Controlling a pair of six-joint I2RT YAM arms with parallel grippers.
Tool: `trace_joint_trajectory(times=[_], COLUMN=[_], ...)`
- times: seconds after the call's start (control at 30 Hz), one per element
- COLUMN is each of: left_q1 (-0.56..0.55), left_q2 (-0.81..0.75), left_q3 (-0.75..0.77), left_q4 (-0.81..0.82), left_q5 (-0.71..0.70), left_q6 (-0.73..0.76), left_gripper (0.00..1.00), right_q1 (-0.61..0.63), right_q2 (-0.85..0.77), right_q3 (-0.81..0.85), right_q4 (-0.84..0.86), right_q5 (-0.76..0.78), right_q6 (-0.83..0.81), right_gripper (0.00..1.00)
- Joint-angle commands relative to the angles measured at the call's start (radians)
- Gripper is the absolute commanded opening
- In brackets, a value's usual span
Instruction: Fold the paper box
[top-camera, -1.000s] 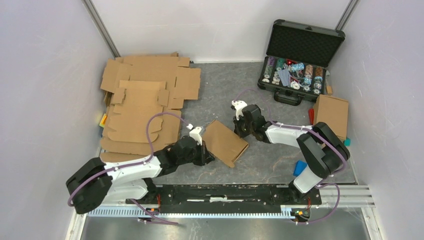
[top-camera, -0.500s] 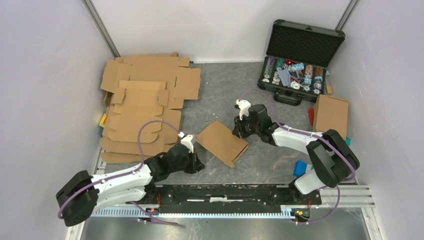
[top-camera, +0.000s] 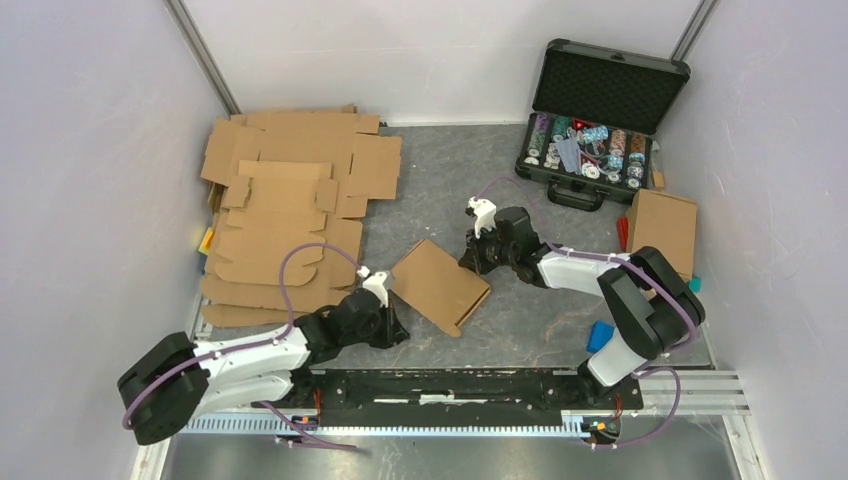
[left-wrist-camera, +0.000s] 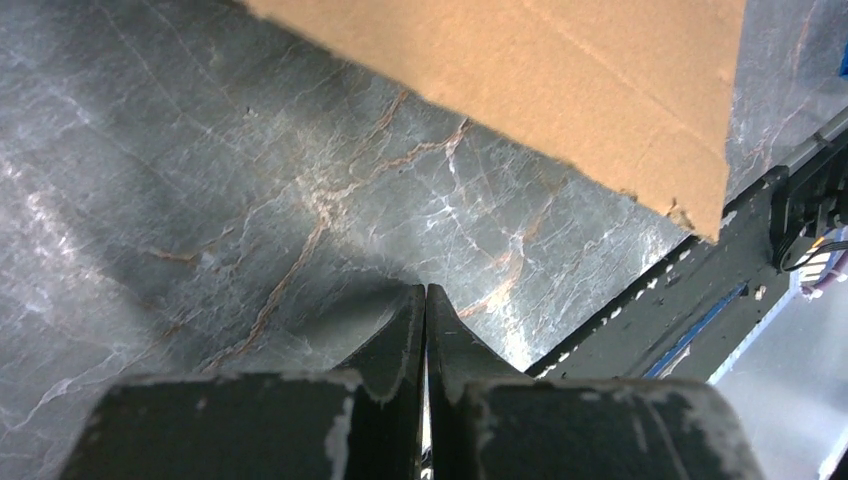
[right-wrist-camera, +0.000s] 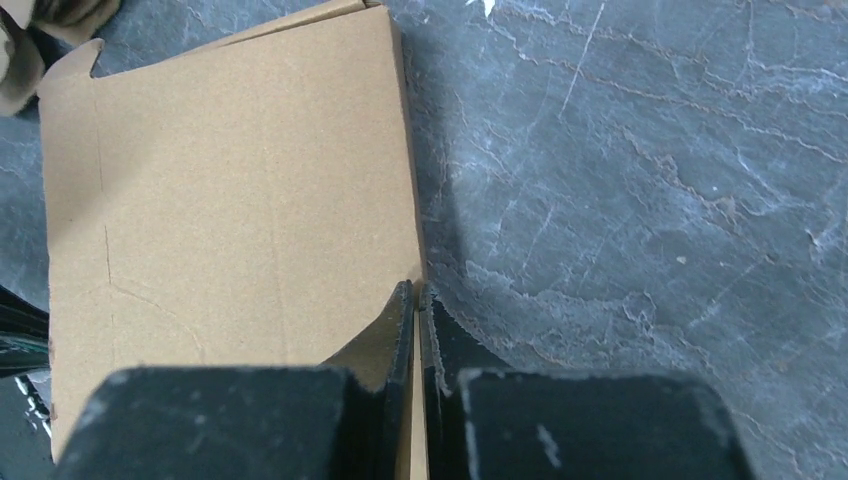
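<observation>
The paper box (top-camera: 438, 287) lies as a closed flat brown cardboard packet on the grey table, mid-front. My right gripper (top-camera: 468, 262) is at its far right edge. In the right wrist view its fingers (right-wrist-camera: 415, 287) are shut astride that edge of the box (right-wrist-camera: 230, 200), with a thin strip of cardboard between them. My left gripper (top-camera: 392, 328) rests low on the table just left of the box's near corner, apart from it. In the left wrist view its jaws (left-wrist-camera: 426, 290) are shut on nothing, and the box (left-wrist-camera: 560, 80) lies beyond them.
A pile of flat cardboard blanks (top-camera: 285, 200) covers the far left. An open black case of poker chips (top-camera: 595, 130) stands at the back right. A finished cardboard box (top-camera: 662, 230) and a blue object (top-camera: 600, 335) sit on the right. The black rail (top-camera: 450, 385) runs along the front.
My left gripper has drawn back off the box toward the near left. My right gripper shifted slightly left onto the box's edge, and the box slid a little to the left.
</observation>
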Motion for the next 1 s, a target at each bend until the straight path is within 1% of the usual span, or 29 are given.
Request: trace_joint_trajectory(times=[0.0, 0.1, 0.27, 0.43, 0.57, 0.67, 0.77, 0.97], left_q1=[0.004, 0.004, 0.005, 0.004, 0.004, 0.003, 0.004, 0.005], left_q2=[0.037, 0.075, 0.16, 0.282, 0.371, 0.409, 0.405, 0.321], left_q3=[-0.006, -0.008, -0.049, -0.026, 0.022, 0.026, 0.067, 0.171], left_q4=[0.109, 0.162, 0.347, 0.484, 0.524, 0.608, 0.596, 0.439], left_q5=[-0.061, -0.094, -0.127, -0.129, -0.131, -0.114, -0.102, -0.098], left_q6=[-0.034, -0.039, -0.05, -0.023, 0.008, 0.008, 0.03, 0.091], left_gripper=[0.06, 0.06, 0.07, 0.07, 0.07, 0.07, 0.07, 0.07], right_q1=[-0.011, -0.019, -0.02, -0.021, -0.02, -0.02, -0.02, -0.022], right_q2=[0.081, 0.095, 0.095, 0.103, 0.104, 0.109, 0.114, 0.105], right_q3=[-0.019, -0.027, -0.03, -0.027, -0.027, -0.024, -0.017, -0.01], right_q4=[-0.045, -0.022, -0.014, -0.009, -0.007, -0.009, -0.021, -0.042], right_q5=[-0.023, -0.06, -0.067, -0.081, -0.084, -0.093, -0.086, -0.043], right_q6=[0.006, 0.013, 0.011, 0.01, 0.009, 0.001, -0.008, -0.013], right_gripper=[0.03, 0.02, 0.02, 0.02, 0.01, 0.01, 0.02, 0.03])
